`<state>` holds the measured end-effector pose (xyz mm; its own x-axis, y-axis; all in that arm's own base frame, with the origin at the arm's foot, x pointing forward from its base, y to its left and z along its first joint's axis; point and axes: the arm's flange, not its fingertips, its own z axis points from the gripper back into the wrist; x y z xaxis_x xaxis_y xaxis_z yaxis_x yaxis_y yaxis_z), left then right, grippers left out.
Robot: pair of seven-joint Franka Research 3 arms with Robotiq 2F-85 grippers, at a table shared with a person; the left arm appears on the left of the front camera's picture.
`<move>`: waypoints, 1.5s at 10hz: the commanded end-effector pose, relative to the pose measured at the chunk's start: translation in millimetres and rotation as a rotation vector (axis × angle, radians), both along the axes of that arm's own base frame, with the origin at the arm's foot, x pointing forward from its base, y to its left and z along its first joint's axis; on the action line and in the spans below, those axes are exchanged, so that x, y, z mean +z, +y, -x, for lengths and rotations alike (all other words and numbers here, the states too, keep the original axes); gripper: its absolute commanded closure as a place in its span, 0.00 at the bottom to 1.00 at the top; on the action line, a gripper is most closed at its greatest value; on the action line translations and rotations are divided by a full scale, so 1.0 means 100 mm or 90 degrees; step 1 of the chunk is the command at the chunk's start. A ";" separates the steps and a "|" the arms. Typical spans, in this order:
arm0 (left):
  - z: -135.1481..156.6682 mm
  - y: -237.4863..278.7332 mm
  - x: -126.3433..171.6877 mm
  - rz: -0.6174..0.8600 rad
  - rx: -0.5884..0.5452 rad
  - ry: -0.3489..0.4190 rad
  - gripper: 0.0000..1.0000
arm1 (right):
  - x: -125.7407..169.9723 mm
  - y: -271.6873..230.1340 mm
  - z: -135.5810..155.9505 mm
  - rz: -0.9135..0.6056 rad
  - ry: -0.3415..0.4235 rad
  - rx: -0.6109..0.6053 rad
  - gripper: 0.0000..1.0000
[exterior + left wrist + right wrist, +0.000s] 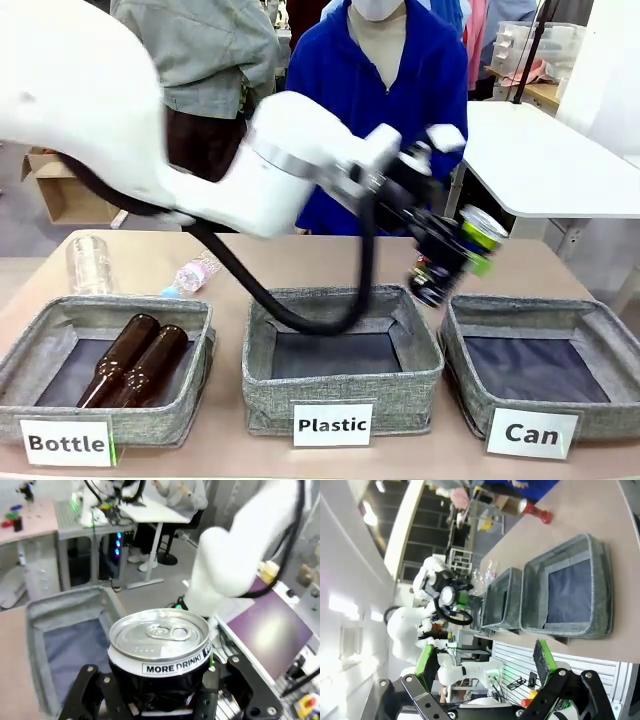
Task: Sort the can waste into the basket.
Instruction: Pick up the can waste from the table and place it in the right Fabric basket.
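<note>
A slim black can point(483, 228) with a silver top is held in the air by my left gripper point(462, 250), which is shut on it. It hangs over the far left corner of the grey basket point(470, 385) labelled "Can". In the left wrist view the can point(160, 645) stands between the fingers of my left gripper point(157, 700), with the basket's point(35, 615) dark floor to the left of it. My right gripper point(485, 665) is open and holds nothing, well back from the basket point(600, 585). A red dented can point(534, 509) lies on the table beyond that basket.
The "Plastic" bin point(340, 385) sits in the middle with nothing in it. The "Bottle" bin point(40, 345) at the left holds two brown bottles point(135, 360). Two clear plastic bottles point(195, 272) point(88, 262) rest at the far left of the table. A person in blue point(400, 80) stands across it.
</note>
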<state>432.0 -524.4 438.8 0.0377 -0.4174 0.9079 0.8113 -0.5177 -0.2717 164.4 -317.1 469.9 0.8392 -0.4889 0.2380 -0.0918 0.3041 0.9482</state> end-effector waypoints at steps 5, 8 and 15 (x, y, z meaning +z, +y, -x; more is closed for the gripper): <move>0.04 -1.15 -0.36 -0.027 0.028 -0.121 1.00 | -0.03 0.14 -0.11 0.008 0.004 0.027 0.00; 0.03 -1.14 -0.42 -0.047 0.027 -0.143 0.98 | -0.03 0.14 -0.11 0.008 0.004 0.027 0.00; 0.05 -0.99 -0.29 -0.018 0.016 -0.150 0.00 | -0.03 0.14 -0.11 0.008 0.004 0.027 0.00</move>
